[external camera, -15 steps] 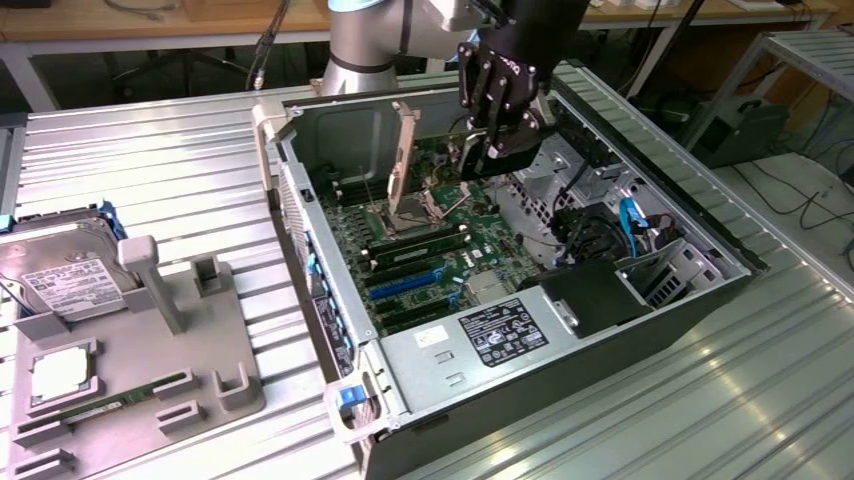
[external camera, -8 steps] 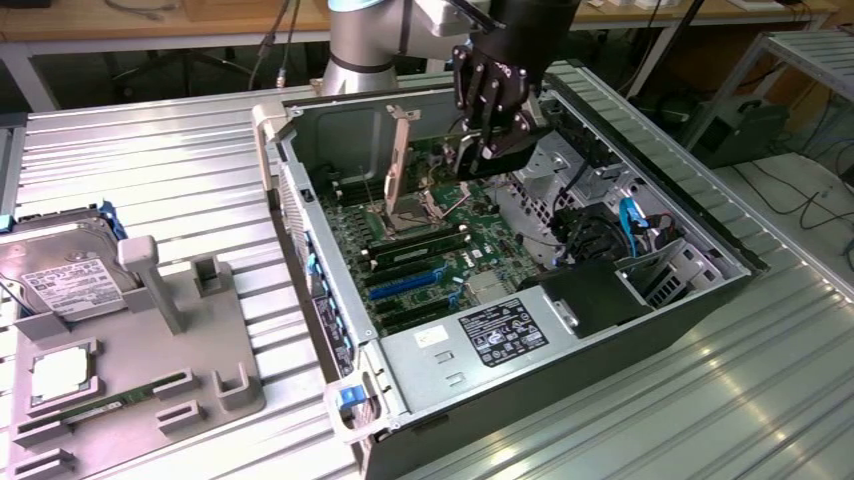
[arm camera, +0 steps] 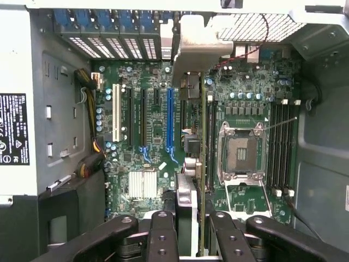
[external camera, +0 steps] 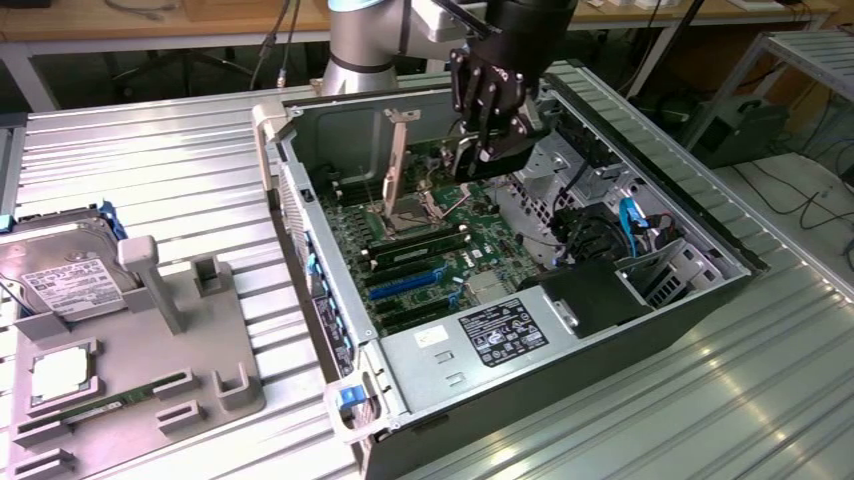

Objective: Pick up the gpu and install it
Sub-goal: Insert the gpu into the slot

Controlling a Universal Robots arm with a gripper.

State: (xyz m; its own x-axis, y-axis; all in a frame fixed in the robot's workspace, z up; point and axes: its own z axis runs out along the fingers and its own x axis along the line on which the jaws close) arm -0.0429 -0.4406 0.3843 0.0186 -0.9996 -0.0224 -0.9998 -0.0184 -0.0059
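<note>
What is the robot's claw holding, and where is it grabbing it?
The gripper pinches the gpu by its long top edge, at the end away from the silver bracket.

A ribbed, silvery metal table (external camera: 174,170) fills the foreground, its grooves shining under bright, even light. Behind it a wooden workbench (external camera: 134,25) on pale legs runs along the back, with cables hanging below. At the exterior view's right stands a grey metal rack (external camera: 807,50) above a pale floor (external camera: 761,200) strewn with loose cables (external camera: 817,205).
</note>
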